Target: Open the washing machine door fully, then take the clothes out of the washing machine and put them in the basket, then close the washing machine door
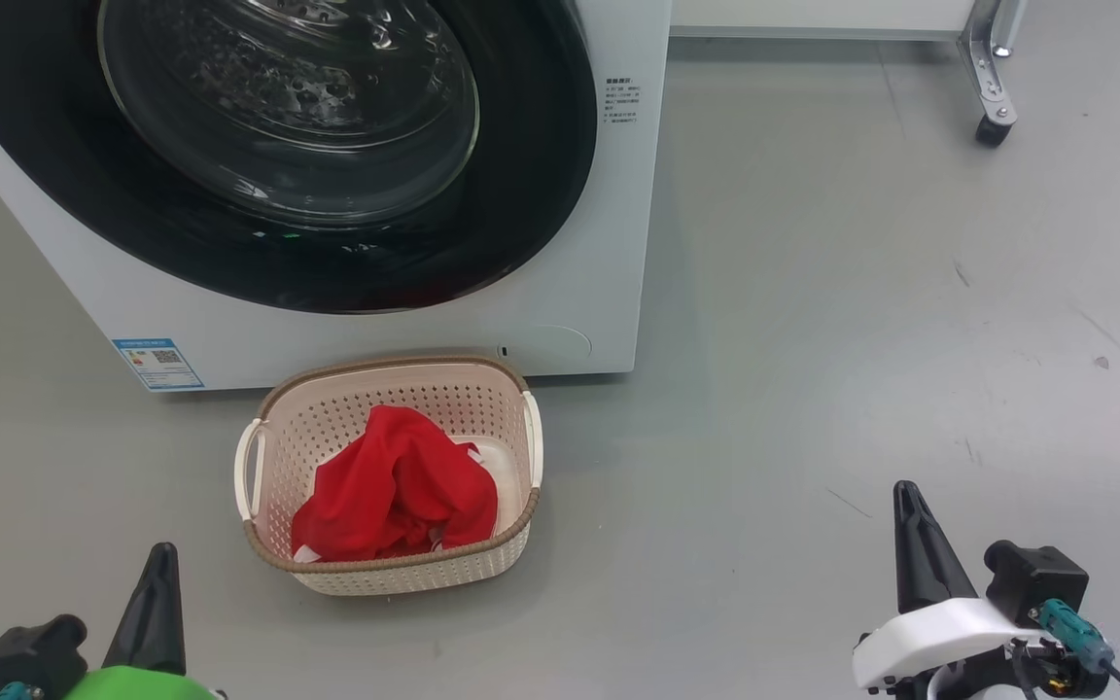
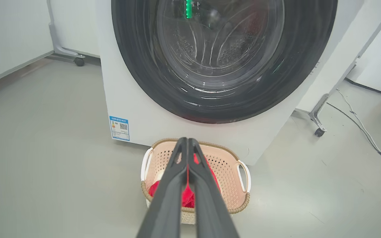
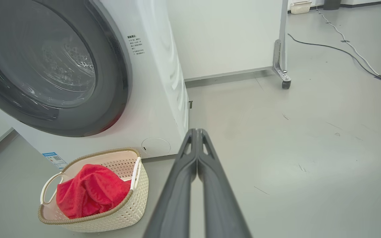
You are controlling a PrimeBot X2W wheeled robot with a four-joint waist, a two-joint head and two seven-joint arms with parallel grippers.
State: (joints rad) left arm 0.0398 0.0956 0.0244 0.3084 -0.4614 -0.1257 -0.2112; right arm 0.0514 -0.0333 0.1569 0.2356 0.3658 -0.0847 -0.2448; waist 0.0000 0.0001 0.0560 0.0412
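Note:
The white washing machine [image 1: 609, 243] fills the upper left of the head view, and its round black-ringed door [image 1: 541, 146] lies flat against its front. On the floor just before it stands the cream basket [image 1: 327, 413] with the red clothes [image 1: 395, 486] piled inside. Low at the left, my left gripper [image 1: 163, 556] is shut with nothing in it, a short way from the basket's near left corner. My right gripper [image 1: 905, 494] is shut and empty over bare floor, well to the basket's right. From the left wrist, the shut left gripper [image 2: 187, 140] lines up with the basket [image 2: 233, 165].
A white panel on a metal foot with a caster [image 1: 993, 126] stands at the back right. Cables [image 3: 352, 49] run across the floor far right of the machine. A second caster leg [image 2: 78, 61] stands behind the machine's left side. Grey floor [image 1: 861, 340] stretches to the right.

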